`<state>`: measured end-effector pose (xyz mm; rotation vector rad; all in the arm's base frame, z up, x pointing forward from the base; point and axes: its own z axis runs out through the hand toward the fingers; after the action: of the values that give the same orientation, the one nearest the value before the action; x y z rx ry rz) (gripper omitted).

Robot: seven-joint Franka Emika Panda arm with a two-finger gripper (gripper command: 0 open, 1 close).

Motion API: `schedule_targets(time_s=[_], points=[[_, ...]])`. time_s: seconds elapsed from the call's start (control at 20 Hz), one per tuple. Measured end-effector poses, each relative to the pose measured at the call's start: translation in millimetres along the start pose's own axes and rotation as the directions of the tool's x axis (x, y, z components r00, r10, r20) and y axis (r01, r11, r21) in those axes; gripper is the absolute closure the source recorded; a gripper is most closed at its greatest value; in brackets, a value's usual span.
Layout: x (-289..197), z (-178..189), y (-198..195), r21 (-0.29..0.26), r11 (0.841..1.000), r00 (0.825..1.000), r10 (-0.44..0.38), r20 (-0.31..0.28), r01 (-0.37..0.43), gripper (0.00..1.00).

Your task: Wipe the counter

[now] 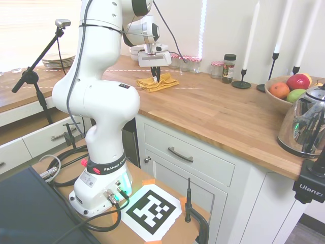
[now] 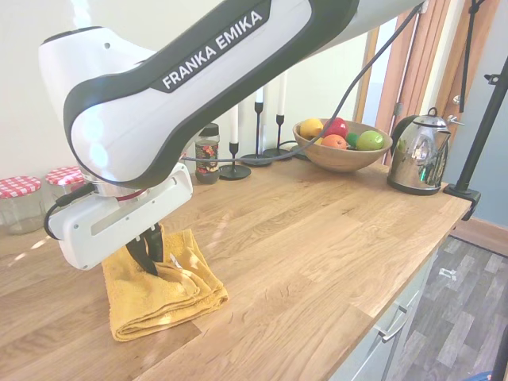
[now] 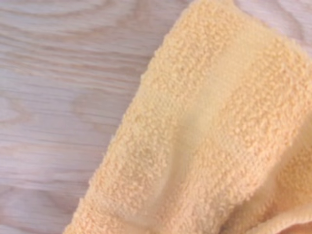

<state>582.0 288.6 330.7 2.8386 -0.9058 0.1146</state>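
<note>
Worktop: a long, warm-brown butcher-block wooden surface over white cabinets with a metal-handled drawer; in the first exterior view it runs from about 10 o'clock to 4 o'clock across the picture.
Cloth: a folded yellow terry towel lying flat on the worktop, at about 7 o'clock in the second exterior view; in the wrist view its looped pile fills most of the picture, with bare wood grain beside it.
Jaws: pointing straight down, set narrow and pinched into a raised fold at the middle of the cloth; the dark fingertips are pressed into the fabric.
Arm: white, reaching over the worktop from its base at about 7 o'clock in the first exterior view.
Jars: two glass jars with red-and-white checked lids, against the wall at about 9 o'clock from the cloth in the second exterior view.
Spice jar: dark-lidded, near the wall, beside the candlesticks.
Fruit bowl: wooden, holding red, orange, yellow and green fruit, well apart from the cloth.
Kettle: shiny metal, just beside the bowl, near the worktop's far end.
</note>
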Motion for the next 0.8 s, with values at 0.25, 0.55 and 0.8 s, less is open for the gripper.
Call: schedule_targets(time_s=[0.25,0.55,0.8], points=[[4.8,0.0,5.9,-0.002,1.0,1.0,0.01,-0.001,-0.01,0.0],[7.3,0.2,21.3,0.01,1.0,1.0,0.019,-0.011,-0.019,0.0],[6.6,-2.7,48.1,0.015,0.999,0.999,0.03,-0.022,-0.029,0.0]])
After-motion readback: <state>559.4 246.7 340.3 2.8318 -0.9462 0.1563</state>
